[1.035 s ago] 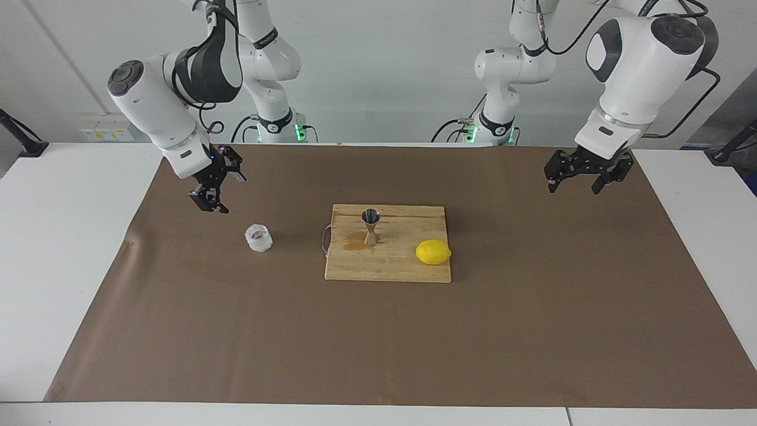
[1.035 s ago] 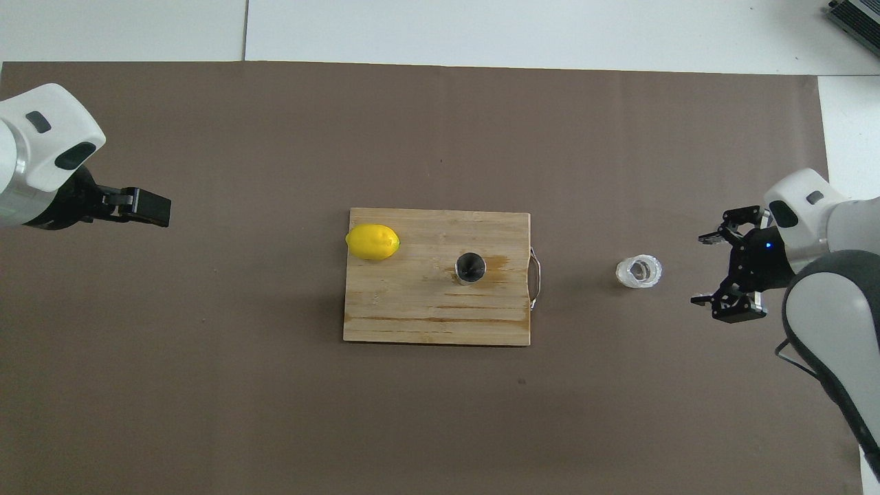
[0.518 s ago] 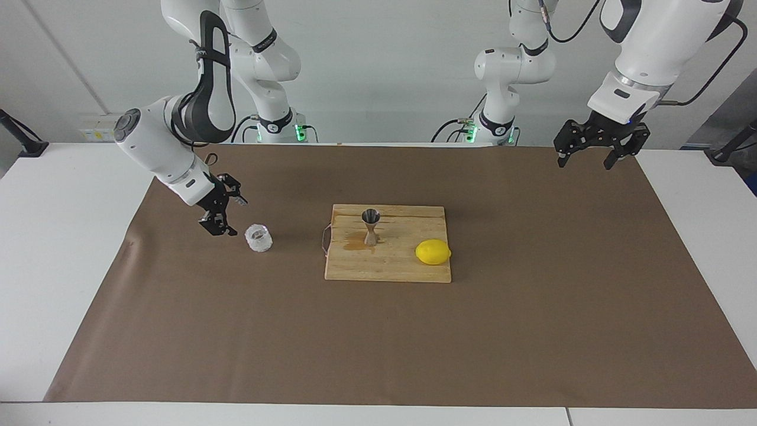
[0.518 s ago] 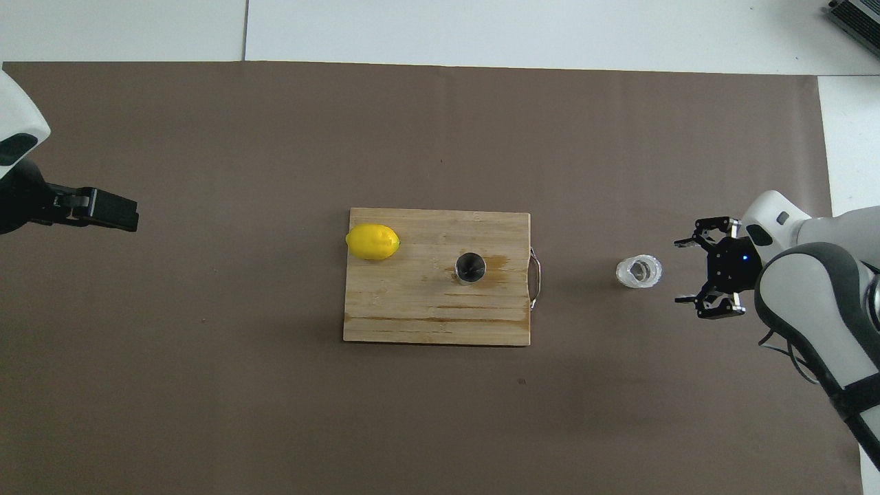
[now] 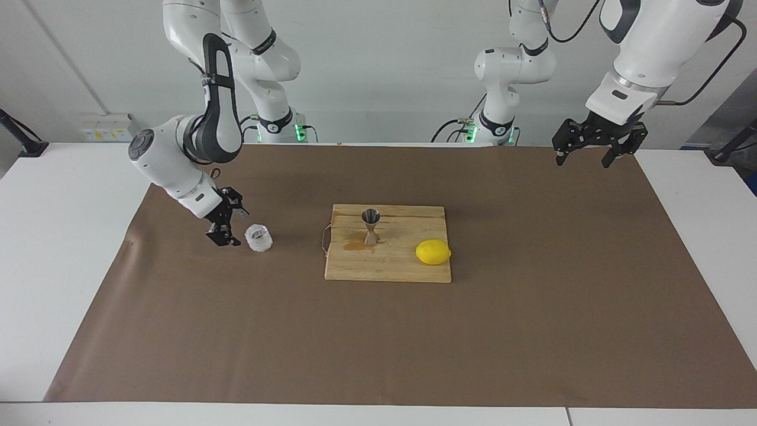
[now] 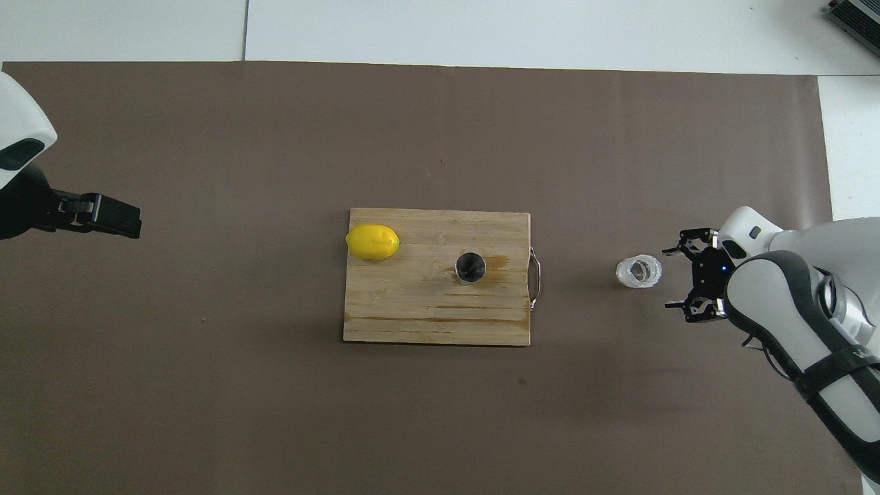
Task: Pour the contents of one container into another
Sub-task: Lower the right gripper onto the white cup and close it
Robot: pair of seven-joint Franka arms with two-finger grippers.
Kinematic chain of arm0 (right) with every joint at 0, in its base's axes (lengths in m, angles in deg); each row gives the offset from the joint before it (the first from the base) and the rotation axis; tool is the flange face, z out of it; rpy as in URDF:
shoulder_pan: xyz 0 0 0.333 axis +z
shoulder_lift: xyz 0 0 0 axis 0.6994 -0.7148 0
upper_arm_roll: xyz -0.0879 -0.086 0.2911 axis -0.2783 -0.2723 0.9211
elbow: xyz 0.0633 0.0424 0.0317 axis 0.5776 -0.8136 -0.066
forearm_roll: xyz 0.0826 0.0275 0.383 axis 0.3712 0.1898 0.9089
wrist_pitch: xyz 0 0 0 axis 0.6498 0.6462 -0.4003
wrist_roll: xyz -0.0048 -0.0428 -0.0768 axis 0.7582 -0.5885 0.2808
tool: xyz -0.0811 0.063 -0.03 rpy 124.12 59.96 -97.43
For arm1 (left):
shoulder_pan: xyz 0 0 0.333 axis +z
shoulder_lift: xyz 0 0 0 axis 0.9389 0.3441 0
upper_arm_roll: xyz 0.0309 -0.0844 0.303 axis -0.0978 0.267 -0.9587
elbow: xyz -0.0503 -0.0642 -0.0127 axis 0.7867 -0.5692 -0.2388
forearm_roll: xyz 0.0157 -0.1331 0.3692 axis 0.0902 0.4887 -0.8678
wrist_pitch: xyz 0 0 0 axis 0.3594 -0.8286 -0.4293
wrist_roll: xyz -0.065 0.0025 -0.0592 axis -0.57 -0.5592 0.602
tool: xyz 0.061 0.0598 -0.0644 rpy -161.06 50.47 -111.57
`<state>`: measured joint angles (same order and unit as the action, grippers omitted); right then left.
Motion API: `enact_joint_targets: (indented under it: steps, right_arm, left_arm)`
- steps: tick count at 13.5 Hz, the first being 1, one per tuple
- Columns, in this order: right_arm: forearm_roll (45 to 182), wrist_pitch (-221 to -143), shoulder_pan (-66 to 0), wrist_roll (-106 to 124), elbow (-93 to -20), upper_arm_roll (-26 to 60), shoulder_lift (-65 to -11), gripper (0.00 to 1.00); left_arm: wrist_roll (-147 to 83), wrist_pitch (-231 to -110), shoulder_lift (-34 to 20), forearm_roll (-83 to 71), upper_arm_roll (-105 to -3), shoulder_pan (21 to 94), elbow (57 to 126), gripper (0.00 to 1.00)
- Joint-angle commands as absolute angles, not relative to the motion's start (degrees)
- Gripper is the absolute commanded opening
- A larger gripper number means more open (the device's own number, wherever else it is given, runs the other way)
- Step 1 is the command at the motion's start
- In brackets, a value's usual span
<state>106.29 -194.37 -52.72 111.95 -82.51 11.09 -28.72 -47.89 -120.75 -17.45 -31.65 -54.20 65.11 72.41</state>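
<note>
Facing view: the right gripper (image 5: pixel 229 223) sits low just beside the faceted glass cup (image 5: pixel 258 238), fingers spread, not touching it. The cup stands on the brown mat (image 5: pixel 378 331), toward the right arm's end of the table. The steel jigger (image 5: pixel 371 226) stands upright on the wooden cutting board (image 5: pixel 387 266), near a lemon (image 5: pixel 433 252). The left gripper (image 5: pixel 591 148) waits raised, fingers spread.

Overhead view: the right gripper (image 6: pixel 677 276) is open beside the cup (image 6: pixel 639 271); the jigger (image 6: pixel 471 267) shows its open mouth.
</note>
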Motion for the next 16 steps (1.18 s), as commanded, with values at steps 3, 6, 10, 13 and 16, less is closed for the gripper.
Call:
enact_joint_targets:
  steps: [3,6,10,13,16]
  right_arm:
    - [110.2,-197.6,-52.8,116.4,-83.3,11.3,-31.1,1.00]
    - [115.4,-197.7,-52.3,120.5,-83.3,11.3,-32.2,1.00]
    - [117.2,-197.7,-51.7,120.6,-83.3,11.3,-33.0,1.00]
    - [118.2,-197.7,-51.5,121.4,-83.6,11.3,-33.3,1.00]
    - [118.4,-197.7,-51.5,121.9,-84.1,11.3,-34.3,1.00]
  left_arm:
    - [-48.3,-120.3,-18.9,-31.1,-54.0,65.5,74.2,1.00]
    - [-48.7,-120.3,-19.9,-31.0,-54.0,65.5,76.0,1.00]
    - [-50.2,-123.5,-22.2,-30.9,-54.2,65.7,80.1,1.00]
    - [-49.7,-122.2,-21.4,-30.8,-54.5,65.6,77.8,1.00]
    - [-49.7,-121.6,-21.1,-30.5,-54.4,65.6,76.7,1.00]
